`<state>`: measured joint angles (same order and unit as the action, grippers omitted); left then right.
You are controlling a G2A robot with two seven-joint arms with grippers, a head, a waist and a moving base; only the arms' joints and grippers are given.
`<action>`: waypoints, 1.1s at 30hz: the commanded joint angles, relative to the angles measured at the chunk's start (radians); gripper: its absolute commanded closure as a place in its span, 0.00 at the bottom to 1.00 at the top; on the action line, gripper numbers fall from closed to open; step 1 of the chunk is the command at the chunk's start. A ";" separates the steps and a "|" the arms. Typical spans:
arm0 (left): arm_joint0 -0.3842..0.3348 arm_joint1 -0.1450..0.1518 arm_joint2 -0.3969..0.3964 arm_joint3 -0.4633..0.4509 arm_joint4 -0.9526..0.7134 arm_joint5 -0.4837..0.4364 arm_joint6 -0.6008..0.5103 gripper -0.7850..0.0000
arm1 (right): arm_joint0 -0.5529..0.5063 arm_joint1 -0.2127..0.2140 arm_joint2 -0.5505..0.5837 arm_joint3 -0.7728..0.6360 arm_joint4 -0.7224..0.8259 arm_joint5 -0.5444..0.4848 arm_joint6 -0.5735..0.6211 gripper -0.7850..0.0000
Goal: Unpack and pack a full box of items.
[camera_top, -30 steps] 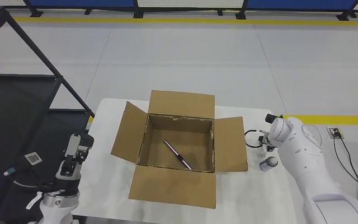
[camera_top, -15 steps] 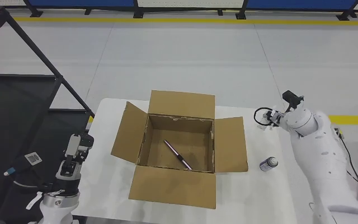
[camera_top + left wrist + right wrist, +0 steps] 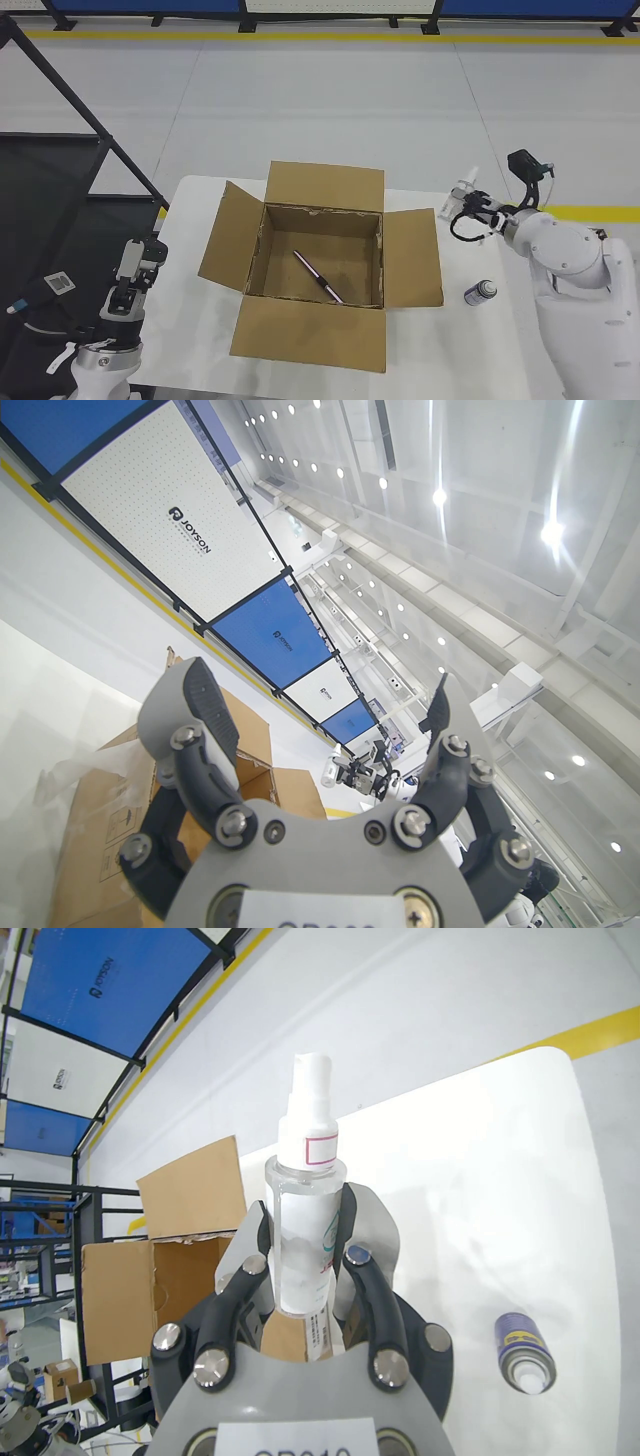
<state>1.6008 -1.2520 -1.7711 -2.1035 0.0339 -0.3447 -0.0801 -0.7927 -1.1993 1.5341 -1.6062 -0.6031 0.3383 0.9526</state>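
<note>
Right gripper (image 3: 304, 1228) pinched the spray bottle (image 3: 310, 1168) near the cardboard box (image 3: 325, 185); clearing the side flap (image 3: 410, 258) before release inside appeared advisable.

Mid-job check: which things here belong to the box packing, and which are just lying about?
Job: cardboard box, open; pen inside it; spray bottle in the right pincer; aerosol can on the table; left pincer, open and empty.
Lying about: black frame beside the table; yellow floor line.
</note>
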 commanded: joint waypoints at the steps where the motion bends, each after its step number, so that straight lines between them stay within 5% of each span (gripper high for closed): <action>1: 0.000 0.000 0.000 0.000 0.000 0.000 0.000 0.00 | 0.011 0.001 -0.021 0.002 0.032 -0.052 0.041 1.00; 10: 0.000 0.000 0.000 0.000 0.000 0.000 0.000 0.00 | 0.064 -0.004 -0.188 0.007 0.040 -0.189 0.143 1.00; 17: 0.000 0.000 0.000 0.000 0.000 0.000 0.000 0.00 | 0.129 -0.022 -0.349 0.057 0.012 -0.201 0.169 1.00; 33: 0.000 0.000 0.000 0.000 0.000 0.000 0.000 0.00 | 0.347 -0.133 -0.770 0.351 -0.052 -0.233 0.136 1.00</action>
<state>1.6008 -1.2520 -1.7711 -2.1035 0.0339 -0.3447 -0.0801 -0.4613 -1.3220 0.7943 -1.2816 -0.6492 0.1035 1.0925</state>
